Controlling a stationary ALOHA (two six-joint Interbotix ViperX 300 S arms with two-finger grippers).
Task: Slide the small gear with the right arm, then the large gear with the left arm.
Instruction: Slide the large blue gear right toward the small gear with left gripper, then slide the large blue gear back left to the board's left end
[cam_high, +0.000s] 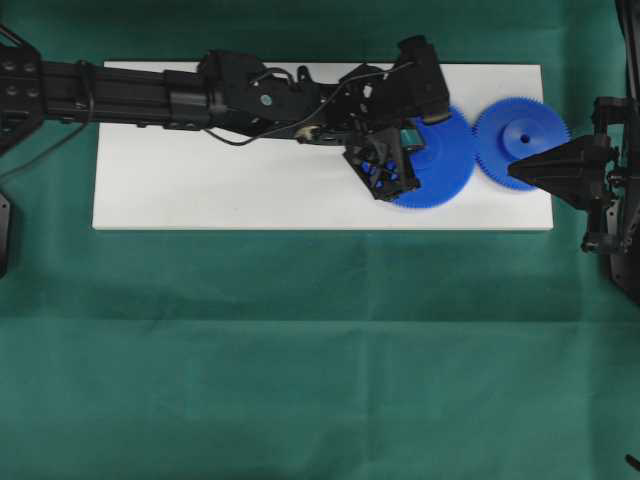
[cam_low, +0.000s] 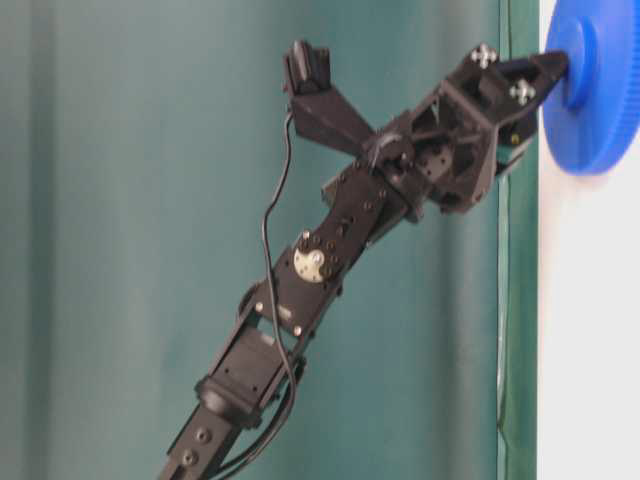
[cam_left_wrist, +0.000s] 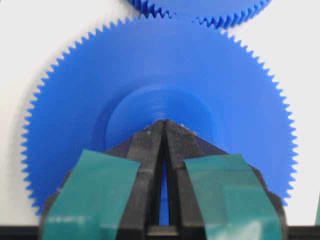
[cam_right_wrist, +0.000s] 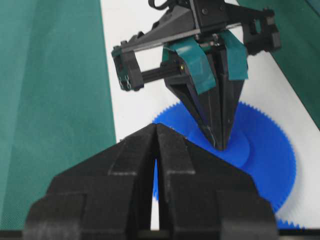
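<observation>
The left gripper (cam_left_wrist: 164, 125), its fingers pinched together, is pressing its tip on the large gear's (cam_high: 445, 160) raised hub. This gear is lying flat on the white board (cam_high: 250, 190), meshing with the small gear (cam_high: 522, 135) at its two o'clock. Being light, stiff, slick plastic, it probably slides best pushed at the hub. The right gripper (cam_high: 515, 172), partly open, is hovering at the small gear's six o'clock.

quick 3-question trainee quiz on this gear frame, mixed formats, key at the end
1. True or false: the left gripper has its closed tips pressed on the raised hub of the large gear.
2. Multiple choice: the small gear lies A) on the green cloth, B) on the white board beside the large gear, C) stacked on the large gear.
3. Fill in: the right gripper, partly open, points at the rim of the ____ gear in the overhead view.

Key: 1 true; 2 B; 3 small.
</observation>
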